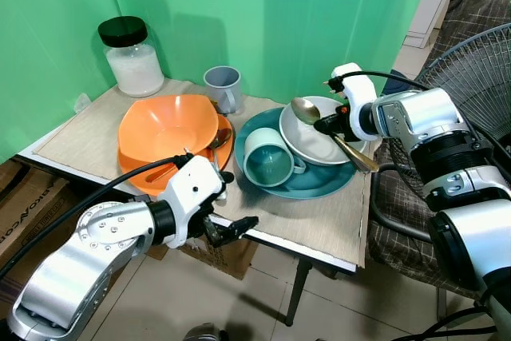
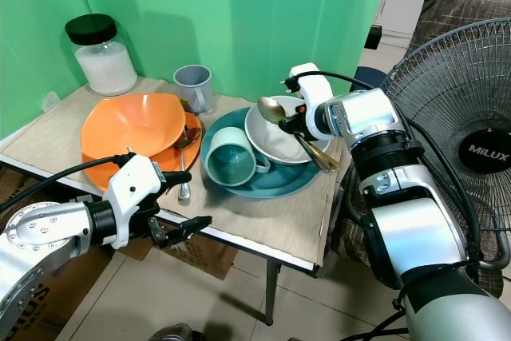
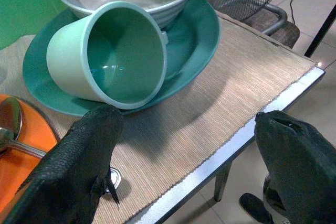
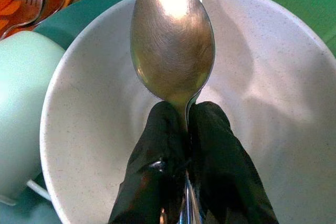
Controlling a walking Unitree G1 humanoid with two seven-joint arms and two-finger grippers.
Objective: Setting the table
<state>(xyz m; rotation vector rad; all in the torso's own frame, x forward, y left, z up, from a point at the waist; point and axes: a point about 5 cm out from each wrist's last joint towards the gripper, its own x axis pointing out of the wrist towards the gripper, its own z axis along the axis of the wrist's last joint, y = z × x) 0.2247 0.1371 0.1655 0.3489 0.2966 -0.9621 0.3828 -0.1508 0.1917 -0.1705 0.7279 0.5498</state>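
— Green backdrop (image 1: 263, 13) behind, woven mat (image 1: 319, 221) over a small table (image 1: 335, 259). Right gripper (image 4: 187, 124)?

— Clamped tight on the neck of a gold spoon (image 4: 172, 35), both black fingers (image 4: 157, 150) pressed against it, no gap between. Held above the white bowl (image 4: 273, 103), spoon head tilted up and away from the wrist.

— Just under and around that?

— White bowl resting on the teal plate (image 1: 335, 181). Beside the bowl, on the same plate, a pale green mug (image 1: 267, 159) lying on its side, mouth turned toward the table's front edge. Gold handle (image 1: 357, 156) sticking out behind the fingers, over the plate's rim.

— Further out?

— Orange bowl (image 1: 164, 127) on an orange plate (image 1: 223, 148), with a second spoon (image 1: 218, 140) lying at the plate's edge. Grey mug (image 1: 223, 87) upright behind, glass jar (image 1: 132, 55) with black lid at the far corner. Fan (image 2: 471, 149) off to the right.

— Left gripper (image 3: 184, 145)?

— Spread wide, holding nothing, hovering at the front table edge, pointed at the green mug's mouth. One finger (image 3: 79, 166) over the mat, the other past the edge.
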